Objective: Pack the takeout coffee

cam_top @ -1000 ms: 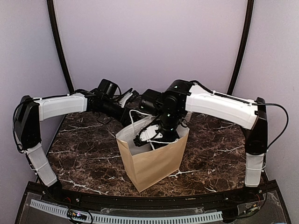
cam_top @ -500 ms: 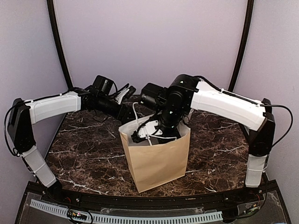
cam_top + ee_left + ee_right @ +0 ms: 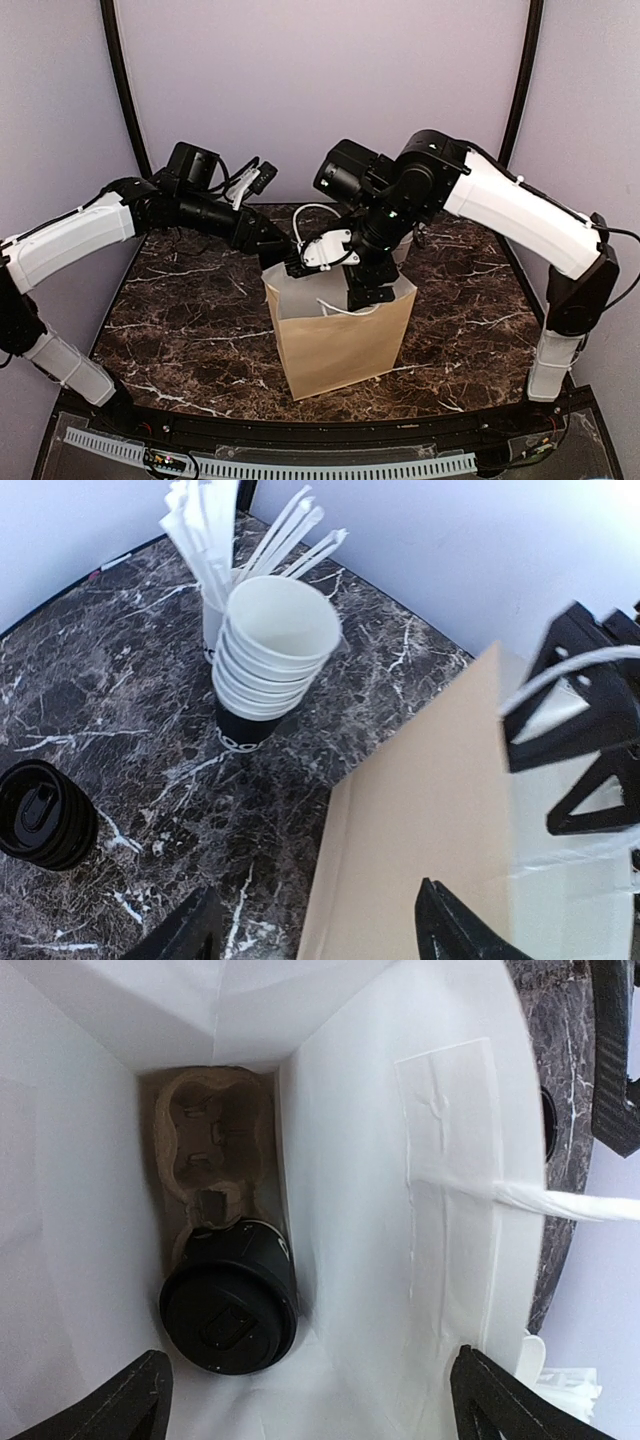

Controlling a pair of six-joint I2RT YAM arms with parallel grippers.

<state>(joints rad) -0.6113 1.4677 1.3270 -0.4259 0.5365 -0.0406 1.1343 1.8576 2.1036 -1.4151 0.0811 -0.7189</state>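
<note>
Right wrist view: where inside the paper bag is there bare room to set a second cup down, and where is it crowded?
Free: the empty slot of the cardboard carrier, between the back fold of the paper bag and the lidded cup. Crowded: the other slot, filled by that cup, with the bag's walls close on both sides.

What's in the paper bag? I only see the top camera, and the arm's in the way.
Observer: A black lidded coffee cup stands in a cardboard cup carrier at the paper bag's bottom.
Operator: Is the right gripper holding it?
Observer: No, the right gripper is open, above the cup.
Operator: What does the left camera see?
Observer: A stack of lidless cups, a cup of wrapped straws and black lids on the table.
</note>
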